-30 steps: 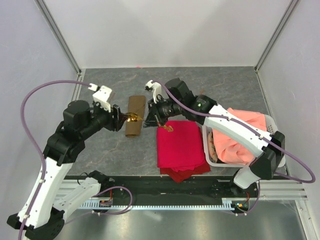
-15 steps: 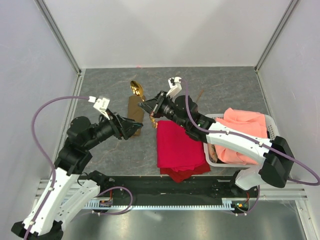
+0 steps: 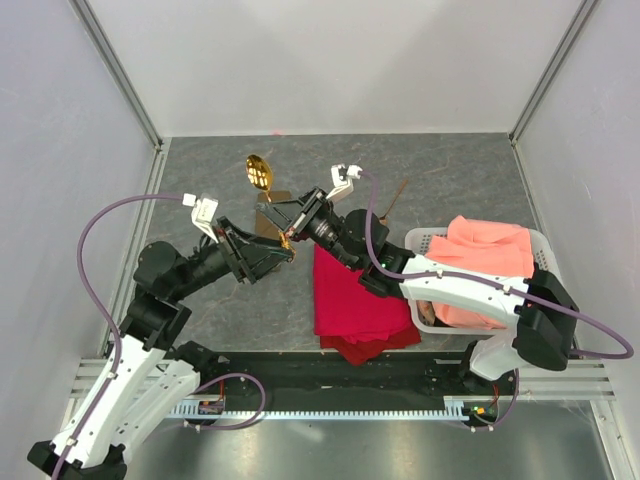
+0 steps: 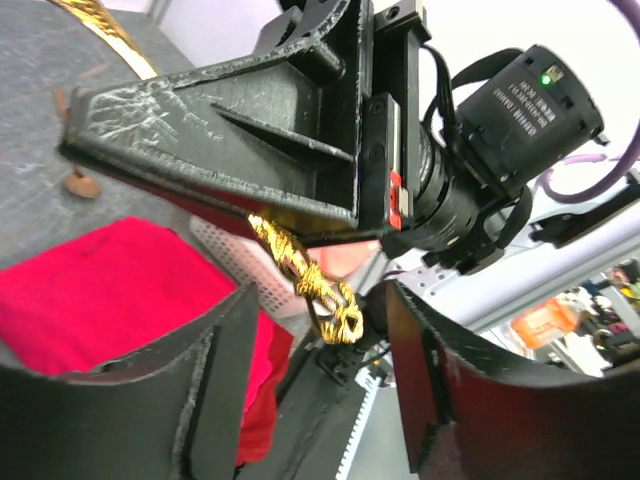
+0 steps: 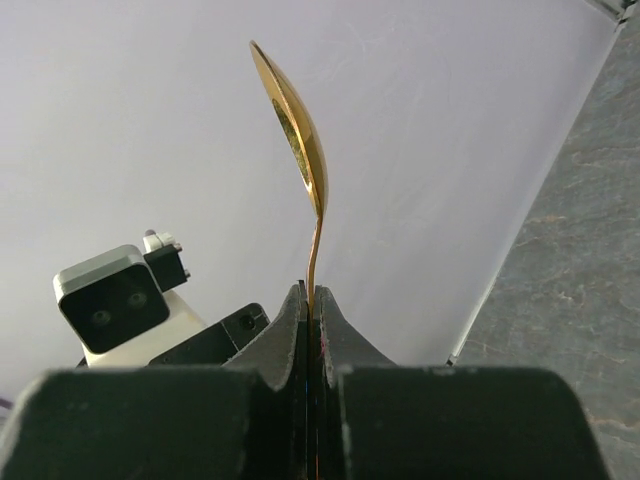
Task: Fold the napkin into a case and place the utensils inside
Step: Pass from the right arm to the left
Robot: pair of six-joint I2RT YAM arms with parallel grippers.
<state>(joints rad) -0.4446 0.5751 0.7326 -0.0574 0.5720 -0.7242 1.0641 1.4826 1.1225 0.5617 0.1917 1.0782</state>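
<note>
My right gripper (image 3: pixel 286 218) is shut on the thin handle of the gold spoon (image 3: pixel 259 172) and holds it off the table, bowl pointing to the far side. In the right wrist view the gripper (image 5: pixel 312 292) pinches the handle and the spoon's bowl (image 5: pixel 298 130) stands above it. My left gripper (image 3: pixel 282 252) is open just in front of it. In the left wrist view the spoon's ornate handle end (image 4: pixel 335 312) sits between my open left gripper's (image 4: pixel 322 300) fingers, apart from both. Only part of the olive-brown napkin (image 3: pixel 268 203) shows under the grippers. The other utensil is hidden.
A red cloth (image 3: pixel 355 285) lies folded right of the grippers, also in the left wrist view (image 4: pixel 90 270). A white basket (image 3: pixel 414 238) with a salmon-orange cloth (image 3: pixel 485 260) stands at the right. A thin brownish piece (image 3: pixel 397 194) lies on the table behind.
My right gripper has carried the spoon left and toward the far side. My left gripper has swung round to face it, jaws open around the handle end.
</note>
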